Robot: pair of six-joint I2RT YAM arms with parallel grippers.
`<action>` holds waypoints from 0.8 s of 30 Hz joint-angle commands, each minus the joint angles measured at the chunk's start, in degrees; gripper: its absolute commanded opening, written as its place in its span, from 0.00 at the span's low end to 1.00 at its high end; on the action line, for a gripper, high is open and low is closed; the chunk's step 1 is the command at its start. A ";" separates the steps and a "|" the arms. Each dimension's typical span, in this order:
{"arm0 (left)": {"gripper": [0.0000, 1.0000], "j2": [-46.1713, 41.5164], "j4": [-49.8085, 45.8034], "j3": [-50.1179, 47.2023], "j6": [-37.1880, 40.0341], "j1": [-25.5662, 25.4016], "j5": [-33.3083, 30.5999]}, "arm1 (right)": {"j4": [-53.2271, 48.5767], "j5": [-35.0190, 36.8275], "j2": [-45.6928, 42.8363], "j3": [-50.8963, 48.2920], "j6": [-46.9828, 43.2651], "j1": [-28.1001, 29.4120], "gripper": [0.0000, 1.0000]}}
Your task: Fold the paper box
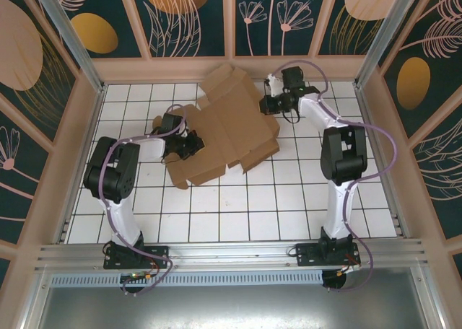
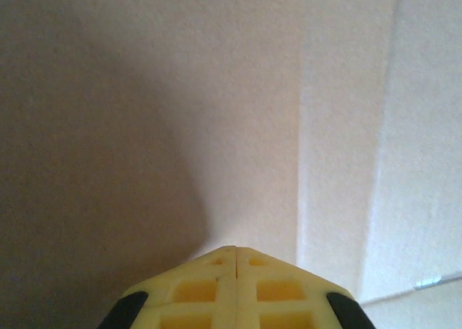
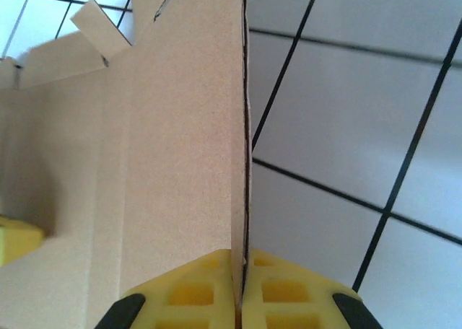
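On the left, the left gripper [image 1: 183, 143] has its yellow fingers pressed flat together with nothing between them. In its wrist view, the left gripper [image 2: 236, 250] points straight at plain brown cardboard. Whether it is actually pressing on the cardboard, I cannot tell.

That cardboard is the brown die-cut paper box sheet with flaps and crease lines [image 1: 232, 127], lying opened out on the white tiled bench [image 1: 289, 199]. It stretches away from the left gripper across to the right one, so it sits between the two.

On the right, the right gripper [image 1: 269, 102] is at the sheet's far-right margin. Its wrist view shows the right gripper [image 3: 239, 255] clamped on the thin edge of the paper box [image 3: 180, 163], with the panel running straight out ahead of the fingers and bare bench tiles [image 3: 361, 127] just beside it.

I'd say the fold turns on this: the right arm has the free edge, and the rest of the sheet lies toward the left gripper, which looks placed as the anchor.
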 commanded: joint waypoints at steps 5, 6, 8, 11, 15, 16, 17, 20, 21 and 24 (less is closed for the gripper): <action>0.12 -9.72 -4.18 9.87 -3.94 -0.43 -1.05 | 0.83 22.86 -6.14 0.01 -11.14 8.01 0.08; 0.16 -9.68 -3.63 11.66 -5.38 -0.50 0.33 | 1.21 24.69 -6.74 -0.12 -12.63 9.04 0.08; 0.28 -9.41 -1.26 14.91 -8.70 -0.77 3.77 | 2.56 28.56 -7.93 -0.50 -15.21 10.92 0.08; 0.43 -6.46 -3.19 22.33 -9.65 -2.08 3.78 | 6.12 33.69 -9.29 -1.87 -19.61 13.82 0.08; 0.47 -1.17 -9.52 32.35 -11.20 -2.82 1.18 | 7.89 37.92 -9.12 -1.28 -22.88 15.23 0.08; 0.48 -0.21 -9.74 33.85 -11.86 -2.93 1.15 | 8.13 38.62 -9.18 -1.07 -23.41 16.33 0.08; 0.48 0.64 -9.72 35.24 -12.48 -2.91 1.30 | 8.70 39.25 -9.33 -1.17 -24.01 16.80 0.08; 0.49 3.19 -8.78 38.11 -14.49 -3.23 1.83 | 10.40 41.14 -9.70 -1.82 -25.88 18.19 0.08; 0.49 4.06 -8.54 39.10 -15.05 -3.28 2.10 | 10.75 41.68 -9.65 -1.96 -26.49 18.53 0.08; 0.49 7.17 -8.81 41.82 -16.15 -3.52 2.84 | 11.18 42.86 -9.40 -1.68 -27.17 19.19 0.08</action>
